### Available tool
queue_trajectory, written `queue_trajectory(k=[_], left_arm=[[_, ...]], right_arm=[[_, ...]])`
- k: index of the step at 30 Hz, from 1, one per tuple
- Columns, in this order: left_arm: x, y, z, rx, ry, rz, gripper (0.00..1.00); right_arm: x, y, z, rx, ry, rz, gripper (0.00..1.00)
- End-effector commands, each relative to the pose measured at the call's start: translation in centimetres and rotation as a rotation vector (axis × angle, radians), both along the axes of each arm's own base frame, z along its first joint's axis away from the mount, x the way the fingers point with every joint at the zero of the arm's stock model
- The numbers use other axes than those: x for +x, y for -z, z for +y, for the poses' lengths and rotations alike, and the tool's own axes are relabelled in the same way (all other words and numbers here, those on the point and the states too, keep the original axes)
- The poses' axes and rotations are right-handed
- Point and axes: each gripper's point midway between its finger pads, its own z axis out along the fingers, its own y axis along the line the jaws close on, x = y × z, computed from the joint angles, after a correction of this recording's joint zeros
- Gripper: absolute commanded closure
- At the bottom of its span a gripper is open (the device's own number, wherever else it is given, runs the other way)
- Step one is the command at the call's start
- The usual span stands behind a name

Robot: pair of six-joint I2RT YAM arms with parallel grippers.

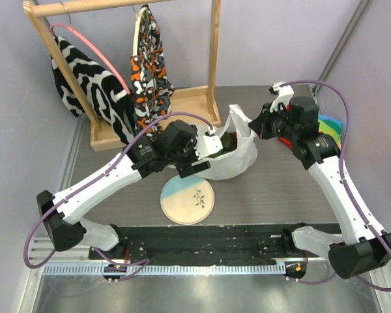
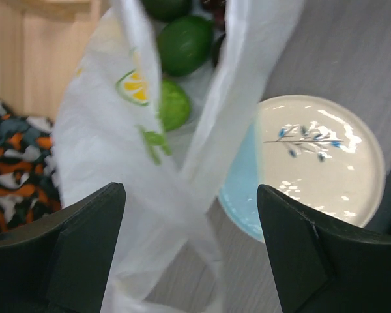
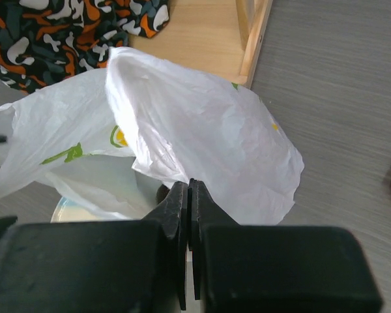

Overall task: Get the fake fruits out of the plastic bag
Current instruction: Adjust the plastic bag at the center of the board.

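Nearest, by the bench's near edge, sits the plate. Behind it, midway to the far edge, the left end effector gapes wide astride the plastic bag, gripping nothing. The fake fruits lie inside. Farther, the right end effector is pressed together, apparently pinching thin film that could slip, collapsing the mouth.

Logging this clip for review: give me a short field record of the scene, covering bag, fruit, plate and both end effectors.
plastic bag: upright, mouth open
fake fruits: green ones visible inside bag
plate: beside bag, nothing on it
left end effector: open, bag handle between jaws
right end effector: shut on bag's edge
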Motion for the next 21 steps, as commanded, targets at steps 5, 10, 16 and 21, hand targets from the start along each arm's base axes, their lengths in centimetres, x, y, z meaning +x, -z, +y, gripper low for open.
queue_trajectory(k=[5, 10, 16, 21], left_arm=[[3.6, -5.1, 4.8, 0.067, -0.220, -0.257, 0.14], [1.1, -3.0, 5.7, 0.114, -0.158, -0.120, 0.20], [-2.2, -0.8, 6.0, 0.145, -0.067, 0.040, 0.29], [-2.4, 0.0, 5.6, 0.191, -0.017, 0.072, 0.42]], right_arm=[[-1.3, 1.0, -1.5, 0.029, 0.030, 0.043, 0.99], [-1.2, 1.1, -1.8, 0.016, 0.042, 0.054, 0.99], [-0.5, 1.2, -2.4, 0.013, 0.079, 0.050, 0.99], [0.3, 1.1, -4.0, -0.002, 0.156, 0.048, 0.99]])
